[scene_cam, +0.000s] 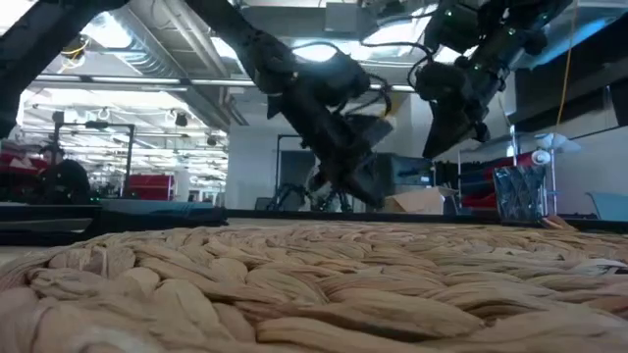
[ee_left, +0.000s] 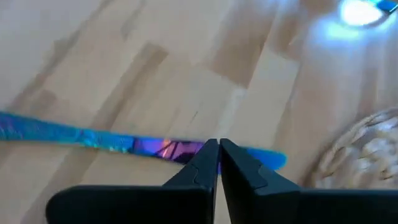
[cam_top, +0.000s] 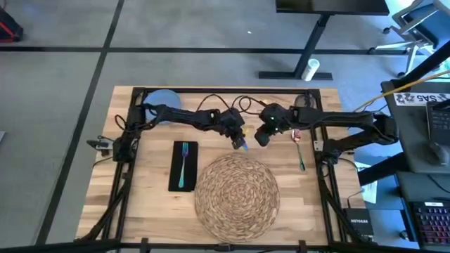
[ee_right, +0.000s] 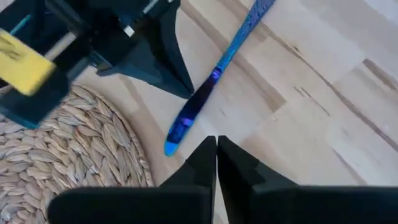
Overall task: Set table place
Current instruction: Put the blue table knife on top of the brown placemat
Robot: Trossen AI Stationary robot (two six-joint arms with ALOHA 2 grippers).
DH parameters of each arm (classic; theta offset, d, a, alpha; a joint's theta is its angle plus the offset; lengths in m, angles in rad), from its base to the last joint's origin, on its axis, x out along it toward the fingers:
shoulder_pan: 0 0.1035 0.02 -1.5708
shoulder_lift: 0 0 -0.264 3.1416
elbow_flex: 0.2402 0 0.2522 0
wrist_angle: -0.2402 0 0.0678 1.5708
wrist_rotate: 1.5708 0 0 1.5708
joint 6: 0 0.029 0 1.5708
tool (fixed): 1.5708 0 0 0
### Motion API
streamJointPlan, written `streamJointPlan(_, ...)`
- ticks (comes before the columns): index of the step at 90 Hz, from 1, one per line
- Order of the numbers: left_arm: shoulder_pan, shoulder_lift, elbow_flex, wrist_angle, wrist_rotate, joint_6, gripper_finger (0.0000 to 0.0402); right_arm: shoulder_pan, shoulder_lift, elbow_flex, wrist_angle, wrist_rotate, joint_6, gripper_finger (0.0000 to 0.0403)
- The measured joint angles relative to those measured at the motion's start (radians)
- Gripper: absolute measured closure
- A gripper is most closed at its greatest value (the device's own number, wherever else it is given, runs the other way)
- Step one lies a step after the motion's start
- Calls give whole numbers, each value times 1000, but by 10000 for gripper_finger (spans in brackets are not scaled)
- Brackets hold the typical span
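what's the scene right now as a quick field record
left claw: shut on blue utensil, above the table behind the placemat
right claw: shut, empty, close beside the left one
napkin: left of the placemat, teal fork lying on it
plate: far left corner, not yet placed
other cutlery: right of the placemat

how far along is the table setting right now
Done: the woven placemat lies at the table's front centre, with the black napkin beside it and the teal fork on top. In hand: the left gripper is shut on a blue iridescent utensil; the right gripper hovers shut close by. Left: the pale blue plate sits at the far left corner, and a green-handled utensil lies right of the mat.
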Motion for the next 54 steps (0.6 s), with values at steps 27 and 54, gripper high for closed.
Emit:
streamJointPlan(27, -15, 10, 0, -18, 1, 0, 402, 0, 1, -68, 87, -27, 44, 403)
streamJointPlan(54, -15, 10, 0, -19, 1, 7, 402, 0, 1, -133, 141, -44, 75, 403)
